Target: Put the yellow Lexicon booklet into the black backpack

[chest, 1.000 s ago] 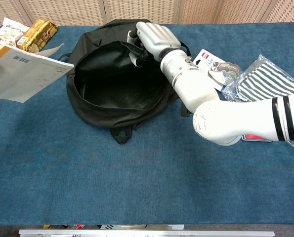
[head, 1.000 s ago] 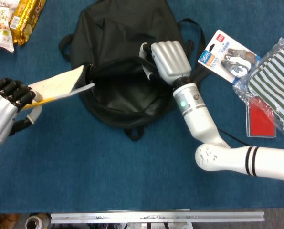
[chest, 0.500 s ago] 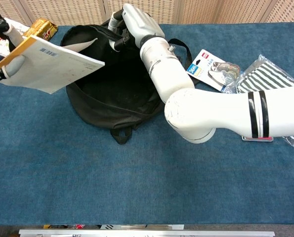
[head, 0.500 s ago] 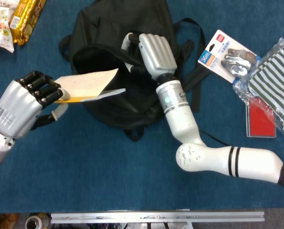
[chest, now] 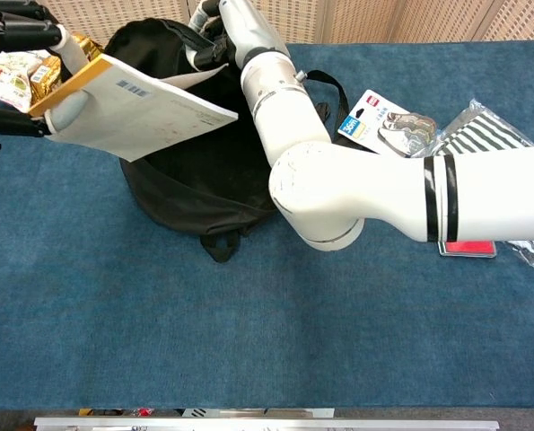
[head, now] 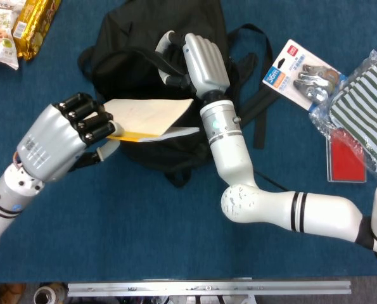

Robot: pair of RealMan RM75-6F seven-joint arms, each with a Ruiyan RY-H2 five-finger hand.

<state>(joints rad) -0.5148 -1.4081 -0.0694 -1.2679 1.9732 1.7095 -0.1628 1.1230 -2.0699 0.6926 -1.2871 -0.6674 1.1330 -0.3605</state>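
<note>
Two hands share this job. My left hand (head: 55, 136) grips the yellow Lexicon booklet (head: 151, 118) by its spine, the free end hovering over the mouth of the black backpack (head: 144, 38). At the backpack's far rim, my right hand (head: 201, 63) clutches the fabric, lifting it. If that rim sags, the booklet's corner may catch and buckle.

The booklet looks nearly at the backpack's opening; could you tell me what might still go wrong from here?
The booklet is held only at one end by the left hand, so it could slip. Its free corner might catch the backpack rim, which the right hand holds up; if that grip slips, the mouth could sag shut.
</note>
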